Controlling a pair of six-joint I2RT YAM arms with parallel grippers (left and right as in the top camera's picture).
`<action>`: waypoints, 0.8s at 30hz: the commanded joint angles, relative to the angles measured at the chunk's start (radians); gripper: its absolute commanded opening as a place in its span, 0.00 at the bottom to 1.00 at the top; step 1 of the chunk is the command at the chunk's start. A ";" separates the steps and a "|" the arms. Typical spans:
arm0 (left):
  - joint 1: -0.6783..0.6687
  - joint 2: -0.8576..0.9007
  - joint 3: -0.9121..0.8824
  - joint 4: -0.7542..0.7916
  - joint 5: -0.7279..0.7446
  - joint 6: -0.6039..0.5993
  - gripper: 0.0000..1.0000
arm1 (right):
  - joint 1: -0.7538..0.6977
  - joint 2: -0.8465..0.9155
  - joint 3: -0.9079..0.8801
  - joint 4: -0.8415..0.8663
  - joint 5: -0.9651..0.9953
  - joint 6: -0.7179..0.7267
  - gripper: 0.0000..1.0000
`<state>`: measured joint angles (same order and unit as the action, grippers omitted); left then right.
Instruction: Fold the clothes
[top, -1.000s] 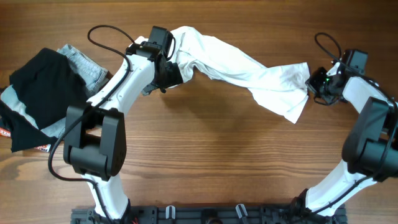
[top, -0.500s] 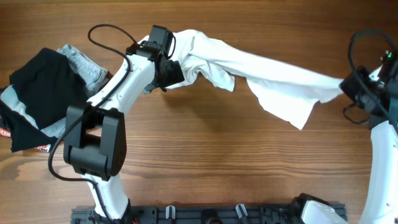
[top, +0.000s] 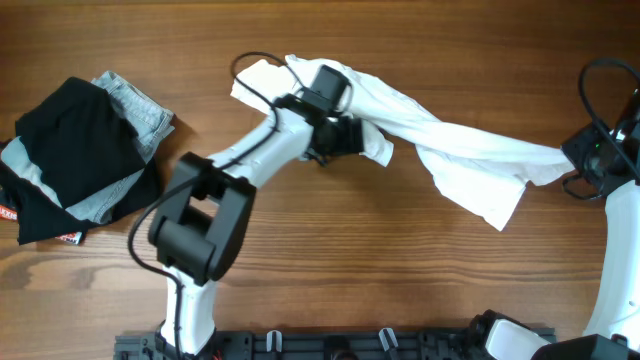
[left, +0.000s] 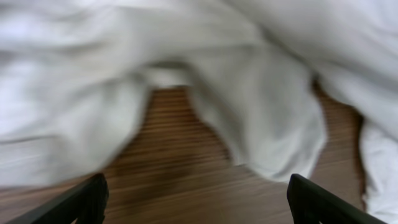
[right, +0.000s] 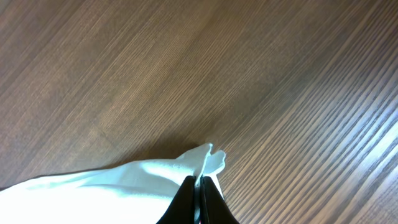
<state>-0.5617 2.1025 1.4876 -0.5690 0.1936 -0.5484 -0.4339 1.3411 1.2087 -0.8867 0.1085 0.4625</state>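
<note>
White garment (top: 450, 145): strung across the upper middle of the frame. One end is bunched at upper centre and a loose flap lies on the table (top: 330, 270) right of centre.
Left gripper (top: 348, 137): released. In the left wrist view both fingers (left: 84, 199) stand wide apart with only wood between them. The cloth lies just ahead and is blurred.
Right gripper (top: 580, 160): clenched on a corner of the white garment. In the right wrist view the fingertips (right: 198, 198) are pinched together with cloth sticking out past them.
Clothes pile (top: 70, 165): black piece over grey ones, at the left edge.
Writing: a red-and-white tag (top: 66, 238) peeks from under the pile, print too small to read.
Change vs 0.5 s ago: the left arm has swung from upper left to upper centre. The garment's bunched end moved right with it, and the flap slid slightly right. The right gripper sits a bit lower in the frame, and the pile is unchanged.
Edges/room: the right gripper is close to the right frame edge. The whole lower middle of the table is bare wood, and so is the strip between the pile and the left arm.
</note>
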 joint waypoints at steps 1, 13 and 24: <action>-0.040 0.055 -0.003 0.089 0.019 -0.096 0.92 | -0.002 0.004 0.011 -0.004 -0.012 -0.045 0.04; 0.069 -0.003 -0.003 -0.128 -0.066 -0.053 0.04 | -0.002 0.021 0.011 0.003 -0.027 -0.070 0.04; 0.472 -0.234 -0.005 -0.700 -0.031 0.022 0.04 | -0.003 0.091 0.010 -0.017 0.014 -0.071 0.04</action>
<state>-0.0792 1.8717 1.4837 -1.2106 0.0845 -0.5568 -0.4328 1.4242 1.2087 -0.8993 0.0837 0.4053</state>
